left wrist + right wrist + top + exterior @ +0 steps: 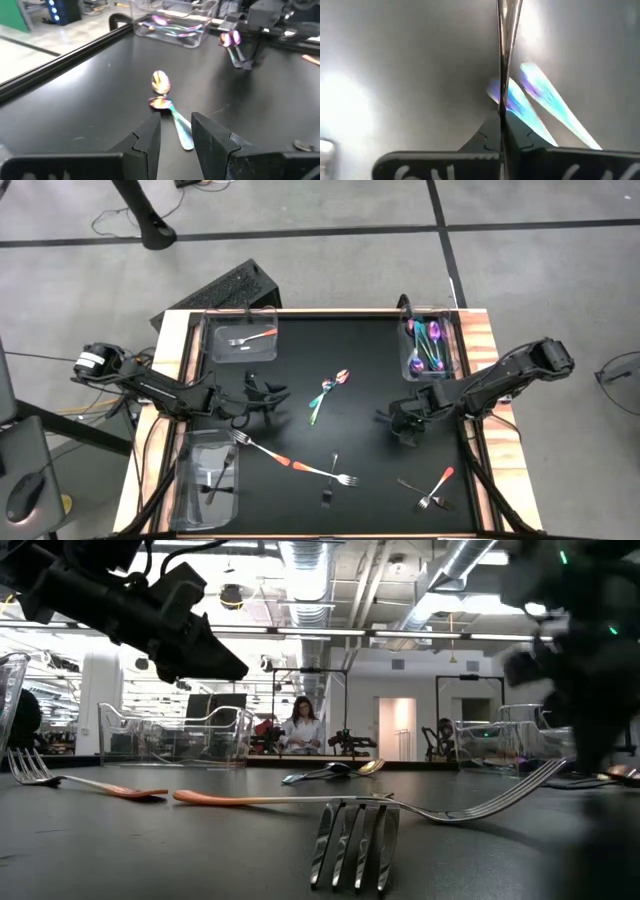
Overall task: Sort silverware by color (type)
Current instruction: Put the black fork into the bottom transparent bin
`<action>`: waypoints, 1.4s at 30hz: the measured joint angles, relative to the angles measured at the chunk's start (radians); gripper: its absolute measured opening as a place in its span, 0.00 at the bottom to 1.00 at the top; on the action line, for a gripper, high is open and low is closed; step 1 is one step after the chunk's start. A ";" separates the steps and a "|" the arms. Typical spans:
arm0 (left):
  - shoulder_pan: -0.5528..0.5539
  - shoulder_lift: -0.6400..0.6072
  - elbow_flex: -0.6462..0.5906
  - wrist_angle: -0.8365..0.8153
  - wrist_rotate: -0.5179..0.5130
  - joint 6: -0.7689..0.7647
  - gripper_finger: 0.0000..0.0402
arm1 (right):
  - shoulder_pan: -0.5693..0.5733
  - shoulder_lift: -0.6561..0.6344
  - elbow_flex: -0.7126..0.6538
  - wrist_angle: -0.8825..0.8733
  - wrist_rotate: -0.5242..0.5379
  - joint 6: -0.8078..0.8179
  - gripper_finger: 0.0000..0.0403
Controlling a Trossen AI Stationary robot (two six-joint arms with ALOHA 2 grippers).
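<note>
Two iridescent spoons (330,390) lie crossed at the mat's middle, also in the left wrist view (167,107). My left gripper (268,394) is open, just left of them and pointing at their handle ends. My right gripper (400,425), right of centre, is shut on a further iridescent spoon (235,47). Orange-handled forks lie near the front: two (265,448) (320,472) at centre and one (437,488) at right. Black pieces (332,480) (412,486) lie beside them. My right gripper pinches the iridescent spoon between its two shut fingertips; the right wrist view shows the spoon only as a thin strip seen edge-on (502,100). In the left wrist view the spoon is tilted with its bowl (229,38) up. Whether its lower end touches the mat cannot be told.
Three clear bins stand on the mat. The far-left one (212,352) holds an orange-handled fork, the far-right one (455,345) iridescent pieces, the near-left one (190,490) black pieces. A raised wooden rim (480,370) frames the mat. People sit in the room beyond.
</note>
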State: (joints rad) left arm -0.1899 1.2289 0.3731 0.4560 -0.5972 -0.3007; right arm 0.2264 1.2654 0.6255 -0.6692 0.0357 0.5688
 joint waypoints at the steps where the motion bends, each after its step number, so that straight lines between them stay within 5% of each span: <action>1: 0.000 0.000 0.000 0.011 0.011 0.004 0.24 | 0.001 -0.007 0.003 0.063 0.021 -0.004 0.03; 7: 0.000 0.000 0.000 0.076 0.074 0.049 0.29 | -0.026 -0.003 0.004 0.578 0.194 -0.083 0.02; 17: 0.013 0.107 0.018 0.336 0.189 0.165 0.50 | -0.102 0.151 0.004 1.087 0.168 -0.290 0.02; 27: 0.044 0.323 0.184 0.397 0.219 0.209 0.52 | -0.100 0.280 0.087 1.184 0.153 -0.392 0.02; 35: 0.046 0.376 0.282 0.365 0.253 0.254 0.51 | -0.087 0.341 0.167 1.178 0.155 -0.451 0.02; 42: 0.046 0.367 0.281 0.357 0.258 0.256 0.32 | -0.077 0.338 0.172 1.175 0.180 -0.473 0.02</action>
State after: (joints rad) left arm -0.1440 1.5963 0.6540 0.8125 -0.3388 -0.0447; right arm 0.1497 1.6039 0.7979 0.5062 0.2159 0.0959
